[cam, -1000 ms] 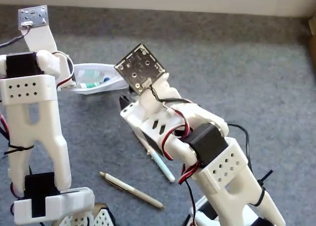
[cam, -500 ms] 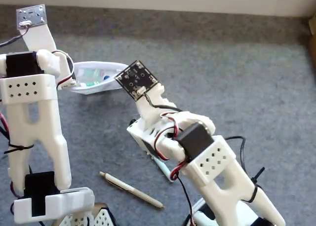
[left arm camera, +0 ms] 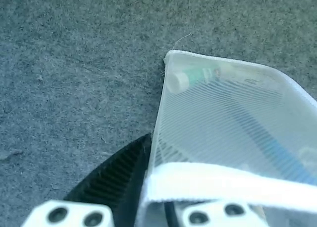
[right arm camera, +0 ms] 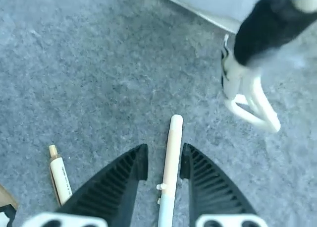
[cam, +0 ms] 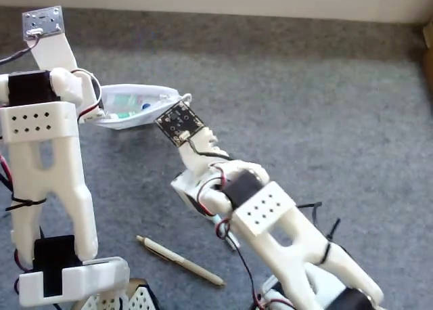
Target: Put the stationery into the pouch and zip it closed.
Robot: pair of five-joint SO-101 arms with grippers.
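A translucent mesh pouch (cam: 135, 107) lies on the grey carpet at the back left, with a green-and-white tube (left arm camera: 190, 78) and other items inside. My left gripper (left arm camera: 156, 157) is shut on the pouch's (left arm camera: 233, 118) near edge. A white pen with a pale blue end (right arm camera: 171, 147) lies on the carpet, partly under the right arm (cam: 260, 212). My right gripper (right arm camera: 164, 155) is down over this pen, open, one finger on each side of it. A beige pen (cam: 179, 259) lies further toward the front, beside the right gripper's finger (right arm camera: 119, 182).
The left arm's white frame (cam: 47, 168) stands along the left side, and its gripper (right arm camera: 257, 38) is at the pouch. Bare grey carpet (cam: 325, 120) stretches to the right and back. A pale wall strip runs along the far edge.
The right arm has lowered, bringing its gripper down astride the white pen. The left arm and pouch have stayed put.
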